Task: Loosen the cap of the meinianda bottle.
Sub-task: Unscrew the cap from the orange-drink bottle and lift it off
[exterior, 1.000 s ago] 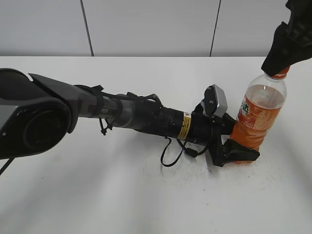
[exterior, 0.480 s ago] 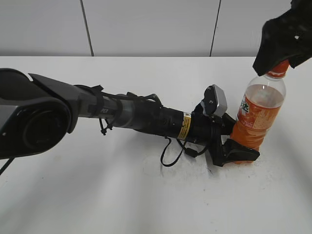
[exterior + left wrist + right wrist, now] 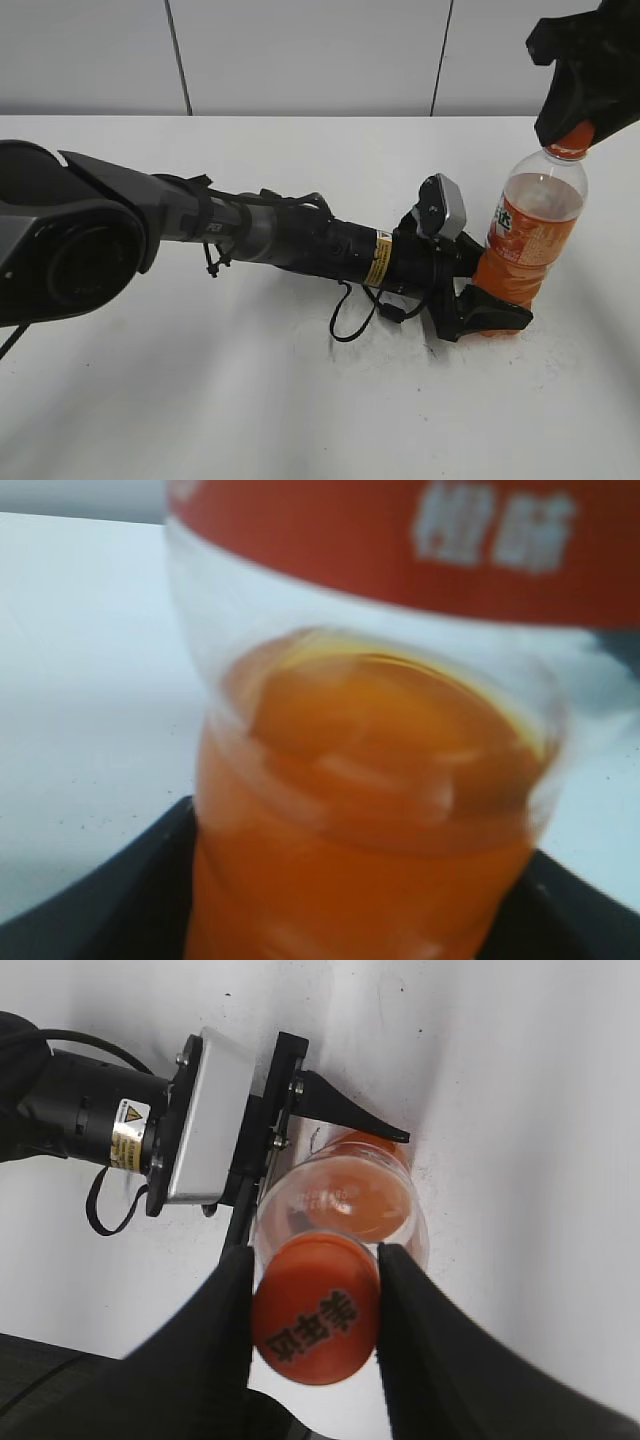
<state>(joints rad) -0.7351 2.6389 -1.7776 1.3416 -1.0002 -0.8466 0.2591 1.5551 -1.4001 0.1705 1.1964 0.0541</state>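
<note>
The meinianda bottle (image 3: 530, 230) stands upright at the right of the white table, clear plastic with orange drink and an orange label. My left gripper (image 3: 503, 295) is shut on its waisted lower body, one finger (image 3: 490, 315) wrapped round the front. In the left wrist view the bottle (image 3: 380, 780) fills the frame between the dark fingers (image 3: 110, 890). My right gripper (image 3: 315, 1315) comes down from above and is shut on the orange cap (image 3: 315, 1310), with a finger (image 3: 215, 1340) pressed on each side. In the exterior view much of the cap's (image 3: 570, 148) side shows.
The left arm (image 3: 290, 240) lies low across the table from the left, with a black cable loop (image 3: 350, 320) hanging under it. The left wrist's white camera box (image 3: 205, 1120) sits just beside the bottle. Grey wall panels (image 3: 300, 50) close off the back.
Half a second ago the right gripper stood wider and turned over the cap. Now it is shut on the cap again. The bottle and the left arm have not moved.
</note>
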